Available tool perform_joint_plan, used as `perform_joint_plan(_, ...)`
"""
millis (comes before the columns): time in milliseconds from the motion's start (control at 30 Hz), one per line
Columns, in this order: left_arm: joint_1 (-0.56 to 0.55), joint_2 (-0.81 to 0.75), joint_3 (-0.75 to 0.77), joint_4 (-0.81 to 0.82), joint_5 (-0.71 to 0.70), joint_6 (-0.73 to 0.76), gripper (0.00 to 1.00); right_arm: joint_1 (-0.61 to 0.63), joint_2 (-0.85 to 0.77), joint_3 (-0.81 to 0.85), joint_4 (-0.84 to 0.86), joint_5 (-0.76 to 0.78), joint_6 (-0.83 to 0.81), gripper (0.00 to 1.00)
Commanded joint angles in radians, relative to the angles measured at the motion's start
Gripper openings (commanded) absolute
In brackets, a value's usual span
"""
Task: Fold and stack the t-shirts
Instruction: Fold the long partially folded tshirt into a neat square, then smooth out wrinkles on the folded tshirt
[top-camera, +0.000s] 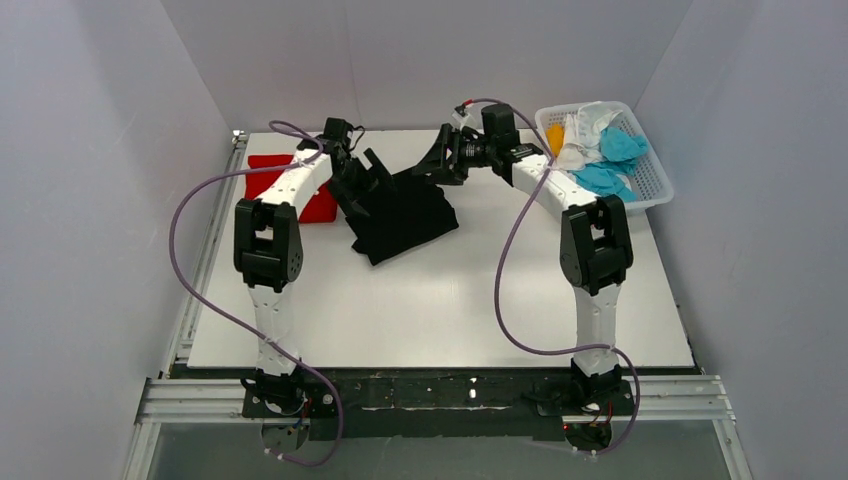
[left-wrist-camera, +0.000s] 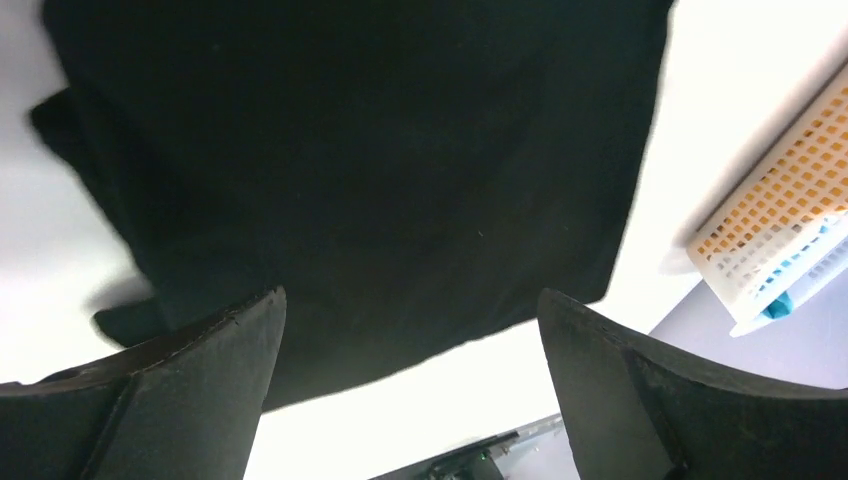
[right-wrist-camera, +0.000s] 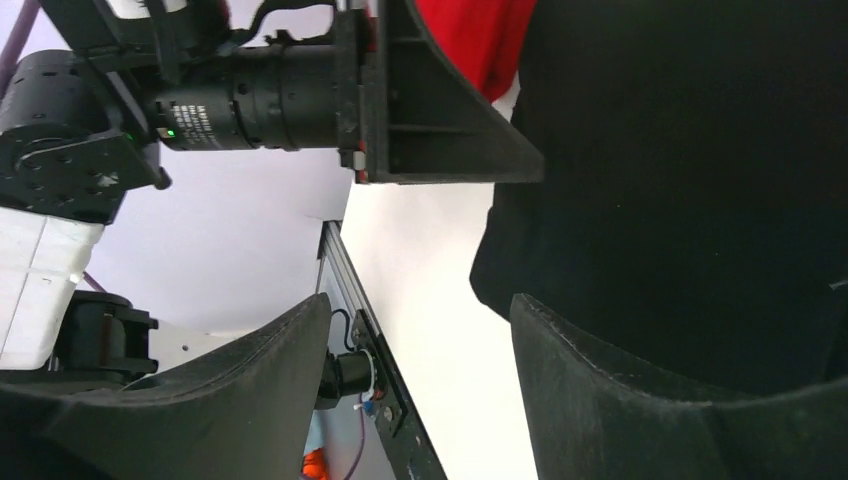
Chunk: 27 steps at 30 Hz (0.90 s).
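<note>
We hover over the black t-shirt (top-camera: 405, 215) on the table (top-camera: 450, 300).
Our left gripper (top-camera: 372, 172) and right gripper (top-camera: 432, 160) gape wide and empty above its far edge; the red t-shirt (top-camera: 265, 180) is half hidden behind our left arm (top-camera: 300, 180).

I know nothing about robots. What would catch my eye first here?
A black t-shirt lies mid-table, with the left end effector and right end effector open close to it. A red t-shirt lies to its left; a white basket of clothes stands at the far right corner.
</note>
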Motion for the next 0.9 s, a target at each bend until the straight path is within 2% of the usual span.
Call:
perform_joint_plan(0,-0.013,0.086,-0.077,0.023,0.168,-0.05,0.98,0.005,0.112,-0.032,0.083,-0.051,0.051,0.73)
perform_joint_plan(267,-0.012,0.091,-0.227,0.063,0.129,-0.05,0.98,-0.012,0.25,-0.114,0.058,0.059,-0.021,0.69)
perform_joint_plan(300,-0.013,0.092,-0.241,0.061,0.123,-0.046,0.98,-0.017,0.241,-0.154,0.102,0.033,-0.012,0.65)
perform_joint_plan(367,-0.013,0.093,-0.264,0.058,0.119,-0.036,0.98,-0.02,0.212,-0.205,0.128,0.056,0.001,0.65)
perform_joint_plan(433,-0.013,0.088,-0.271,0.046,0.124,-0.018,0.98,-0.014,0.182,-0.207,-0.003,0.105,-0.039,0.64)
perform_joint_plan(500,-0.012,0.067,-0.288,0.041,0.133,0.0,0.98,-0.006,0.134,-0.255,-0.057,0.121,-0.045,0.64)
perform_joint_plan(600,-0.016,0.007,-0.334,0.038,0.142,0.034,0.98,0.009,0.059,-0.408,0.001,0.122,0.01,0.65)
perform_joint_plan(733,-0.033,-0.106,-0.478,0.037,0.15,0.065,0.98,0.063,-0.016,-0.6,0.073,0.157,0.041,0.64)
perform_joint_plan(867,-0.073,-0.233,-0.616,0.051,0.133,0.069,0.98,0.089,-0.08,-0.646,0.074,0.215,0.026,0.64)
